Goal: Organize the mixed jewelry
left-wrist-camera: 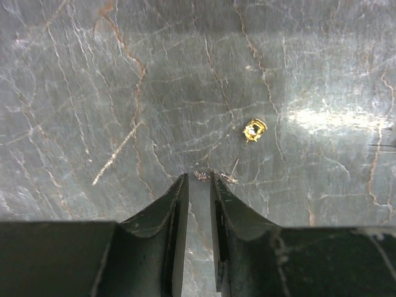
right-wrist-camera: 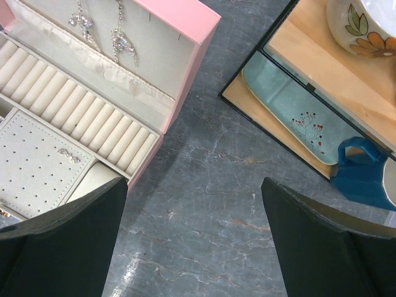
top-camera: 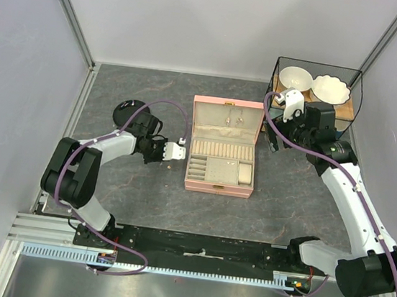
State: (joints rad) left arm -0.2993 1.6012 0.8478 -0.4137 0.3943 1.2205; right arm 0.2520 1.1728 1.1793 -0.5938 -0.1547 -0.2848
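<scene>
In the left wrist view a small gold ring-like piece (left-wrist-camera: 254,130) lies on the dark marble table. A tiny pale metallic piece (left-wrist-camera: 202,176) lies right at my left gripper's (left-wrist-camera: 199,179) fingertips, with a thin pin-like part (left-wrist-camera: 229,179) just past the right tip. The left jaws stand narrowly apart, low over the table, left of the pink box (top-camera: 219,188). My right gripper (right-wrist-camera: 195,180) is wide open and empty, over bare table between the open pink box (right-wrist-camera: 185,25) and the rack. Silver earrings (right-wrist-camera: 117,40) hang in the lid.
A black round dish (top-camera: 124,113) sits behind the left gripper (top-camera: 172,152). A black wire rack (top-camera: 317,65) at the back right holds two white bowls, a teal plate (right-wrist-camera: 291,111) and a blue mug (right-wrist-camera: 359,170). Grey walls enclose the table.
</scene>
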